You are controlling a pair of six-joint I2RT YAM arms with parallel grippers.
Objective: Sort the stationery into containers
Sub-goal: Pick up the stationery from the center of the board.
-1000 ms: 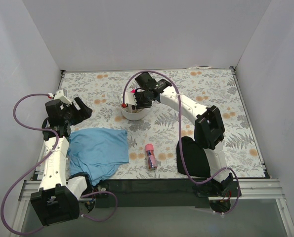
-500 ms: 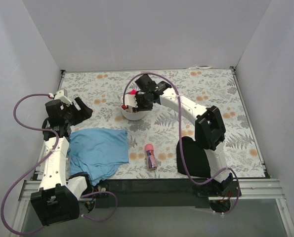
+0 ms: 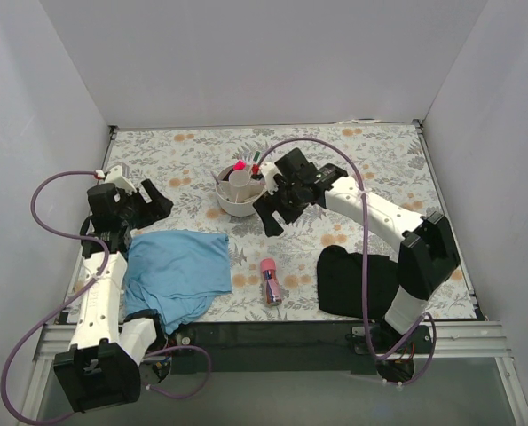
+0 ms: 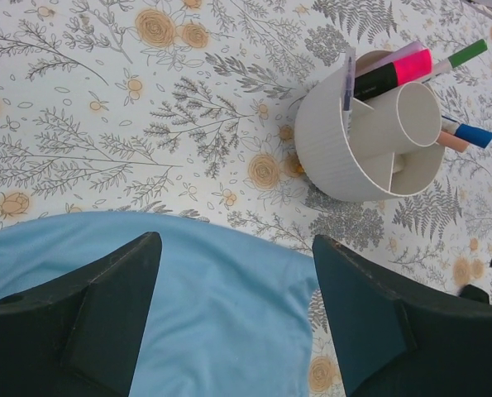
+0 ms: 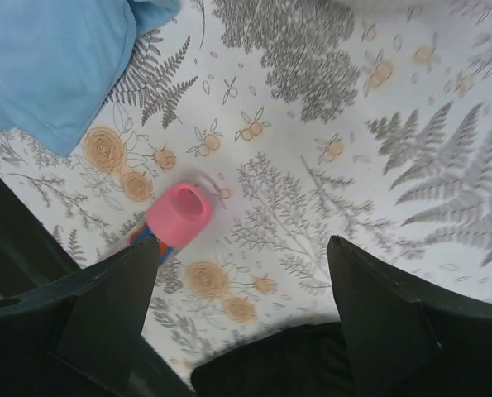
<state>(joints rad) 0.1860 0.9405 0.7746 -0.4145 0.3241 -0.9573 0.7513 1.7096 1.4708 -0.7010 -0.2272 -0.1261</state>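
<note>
The white round organiser (image 3: 240, 199) stands at the back middle of the table, with several pens and markers upright in its outer compartments. In the left wrist view the organiser (image 4: 336, 149) shows a pink highlighter (image 4: 404, 68), a green-capped marker (image 4: 465, 53) and a blue-capped pen (image 4: 474, 135). A stubby pink tube (image 3: 270, 280) lies on the table near the front, and in the right wrist view the tube (image 5: 178, 215) is beside my left finger. My right gripper (image 3: 272, 218) (image 5: 241, 244) hangs open and empty between organiser and tube. My left gripper (image 3: 153, 202) (image 4: 233, 244) is open above the blue cloth.
A blue cloth (image 3: 175, 271) (image 4: 146, 289) (image 5: 47, 58) lies crumpled at the front left. A black cloth (image 3: 357, 280) (image 5: 270, 364) lies at the front right under the right arm. Grey walls enclose the floral table on three sides.
My right gripper has left the organiser, swung toward the front right and opened. The left arm has shifted only slightly.
</note>
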